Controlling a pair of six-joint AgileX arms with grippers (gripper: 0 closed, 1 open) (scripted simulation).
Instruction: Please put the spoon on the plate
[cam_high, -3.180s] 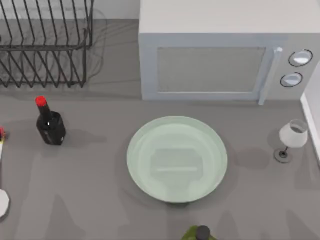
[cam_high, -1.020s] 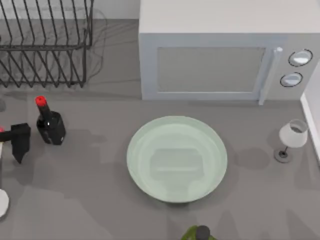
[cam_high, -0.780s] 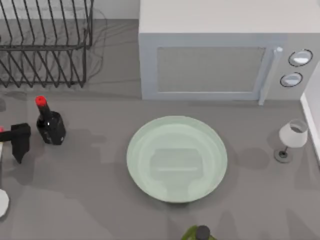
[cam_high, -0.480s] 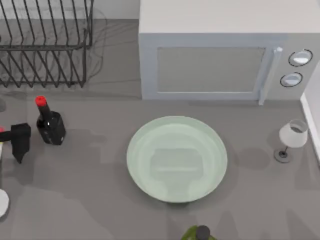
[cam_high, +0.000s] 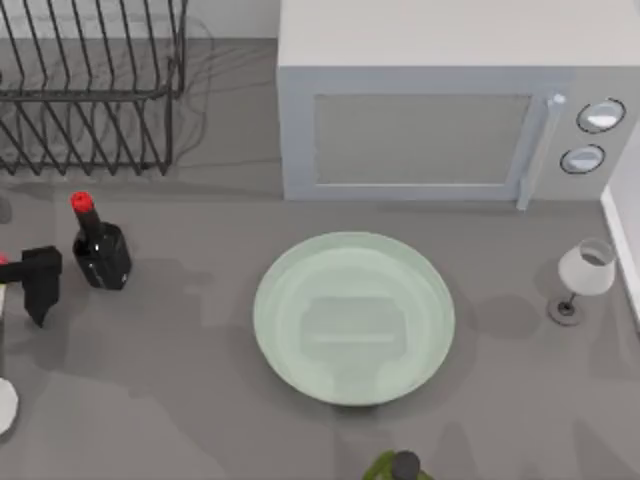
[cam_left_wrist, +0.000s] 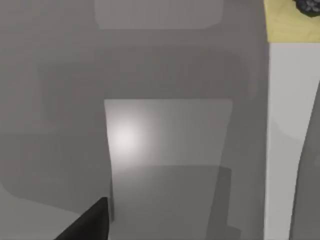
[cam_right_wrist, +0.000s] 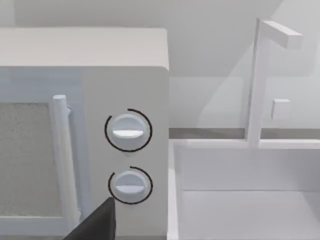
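While left gripper (cam_high: 38, 285) hangs at the table's left edge, spoon (cam_high: 3, 330) lies just beside it, toward that edge.
Finger spread cannot be told; nothing seen held. Spoon's long axis runs front-to-back alongside the claw, red ornament farthest back, bowl nearest the front. Soy-sauce bottle (cam_high: 98, 250) stands just opposite; plate (cam_high: 353, 317) well beyond it. Left arm is nearer, I judge.

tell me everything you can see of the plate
The plate is a large round shallow dish, pale green and glassy-looking, with a raised rim. It lies flat on the grey table, near the middle, in front of the microwave. Nothing lies on it, and no gripper touches it. Faint squarish reflections show on its inner surface. The bottle stands apart to its left, the wine glass apart to its right.
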